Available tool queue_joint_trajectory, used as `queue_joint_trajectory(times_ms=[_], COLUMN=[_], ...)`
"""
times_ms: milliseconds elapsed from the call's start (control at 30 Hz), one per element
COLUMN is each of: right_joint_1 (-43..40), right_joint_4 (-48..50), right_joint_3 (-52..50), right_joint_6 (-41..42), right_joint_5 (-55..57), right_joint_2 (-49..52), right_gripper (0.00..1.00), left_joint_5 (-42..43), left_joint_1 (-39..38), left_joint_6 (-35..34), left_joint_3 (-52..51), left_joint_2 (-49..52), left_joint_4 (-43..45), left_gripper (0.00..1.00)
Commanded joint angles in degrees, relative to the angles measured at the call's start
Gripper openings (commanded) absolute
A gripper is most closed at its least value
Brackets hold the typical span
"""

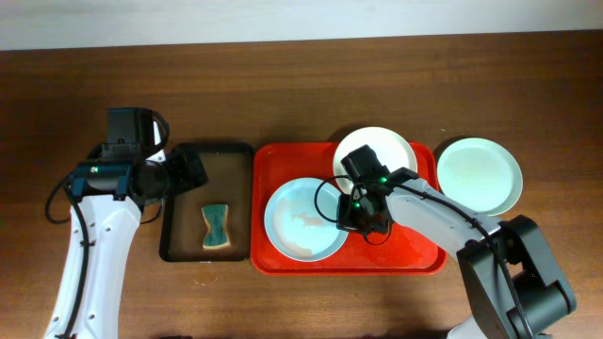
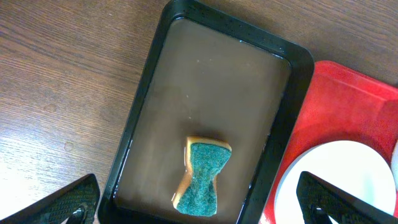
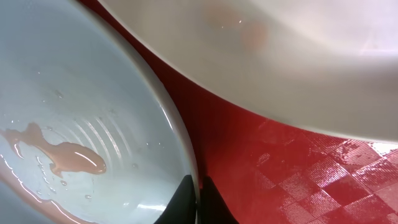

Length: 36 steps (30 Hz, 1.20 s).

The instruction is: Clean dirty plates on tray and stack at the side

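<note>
The red tray [image 1: 419,256] holds a pale blue plate [image 1: 297,221] with a reddish smear and a white plate [image 1: 386,151] behind it. A mint green plate [image 1: 479,175] lies on the table to the tray's right. My right gripper [image 1: 350,222] is shut on the blue plate's right rim [image 3: 186,155], one finger inside and one outside. The white plate [image 3: 280,56] fills the top of the right wrist view. My left gripper [image 2: 199,205] is open and empty, above the left side of the brown tray.
A black-rimmed brown tray [image 1: 184,202] stands left of the red tray and holds a green and yellow sponge [image 1: 216,227], which also shows in the left wrist view [image 2: 202,177]. The brown tray [image 2: 217,93] looks wet.
</note>
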Motion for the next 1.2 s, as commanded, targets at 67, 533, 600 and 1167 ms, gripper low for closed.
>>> queue_joint_trajectory(times_ms=[67, 533, 600, 1167], right_joint_1=[0.04, 0.04, -0.44, -0.70], right_joint_4=[0.52, 1.51, 1.55, -14.05], right_joint_3=[-0.46, -0.44, 0.09, 16.44], right_joint_6=[0.07, -0.15, -0.96, -3.10], right_joint_5=[0.63, 0.48, -1.42, -3.85], right_joint_2=[0.26, 0.24, -0.44, -8.61], right_gripper=[0.04, 0.04, 0.04, 0.04], left_joint_5=[-1.05, -0.85, -0.85, -0.85], left_joint_1=[0.70, 16.90, 16.90, 16.90], left_joint_6=[-1.20, -1.20, -1.20, -1.20], left_joint_3=[0.90, 0.87, 0.87, 0.87], left_joint_2=[-0.76, -0.76, -0.76, -0.76], left_joint_4=[2.47, -0.70, -0.70, -0.70], left_gripper=[0.99, 0.99, 0.99, 0.99])
